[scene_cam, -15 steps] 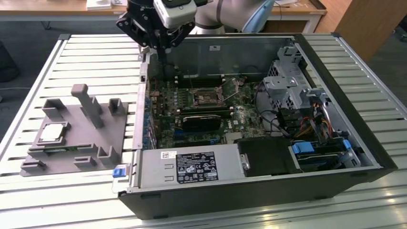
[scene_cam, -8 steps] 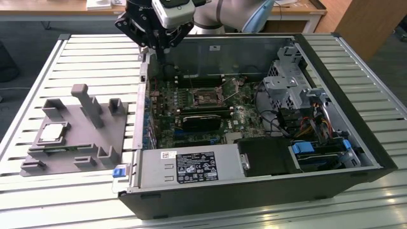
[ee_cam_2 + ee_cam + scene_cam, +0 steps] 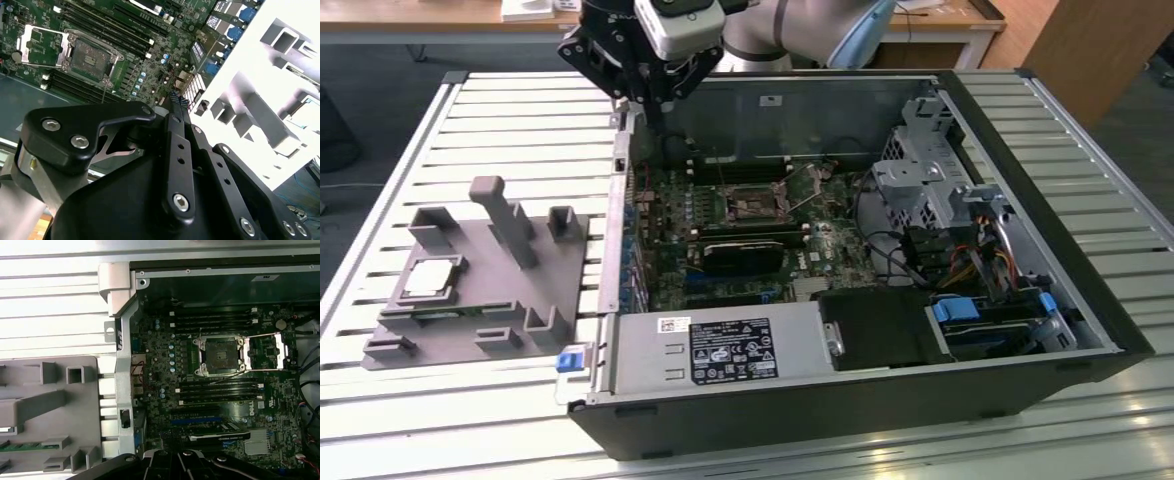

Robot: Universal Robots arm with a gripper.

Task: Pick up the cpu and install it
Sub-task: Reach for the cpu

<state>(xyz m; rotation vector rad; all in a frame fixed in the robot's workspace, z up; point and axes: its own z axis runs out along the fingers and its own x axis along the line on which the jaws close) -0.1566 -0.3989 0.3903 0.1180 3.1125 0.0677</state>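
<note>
**One cpu on the tray, end effector empty over the case**

Slatted worktop carries everything. Open computer case lies on its side and takes up most of the exterior view's right. Motherboard sits flat inside it. Grey tray with upright posts is just beside the case, on the exterior view's left.

End effector hangs above the case's far corner on the tray side, well apart from the tray. In the second wrist view its fingers are pressed together with nothing between them.

Socket is bare in both wrist views, and its metal frame is swung open beside it.

The cpu lies flat in a recess of the tray, silvery top up, untouched.

Handling, as a judgement: light, stiff and thin. The metal top is likely slick and the underside contacts fragile. Best hold is by two opposite side edges at the paler rim, kept level, with no squeeze on the faces.

Room: tray posts stand close around the cpu, so access looks best from straight above. The case's side wall rises between tray and socket. Memory slots flank the socket. Cables and the drive cage crowd the exterior view's right. Above the socket it is open.
</note>
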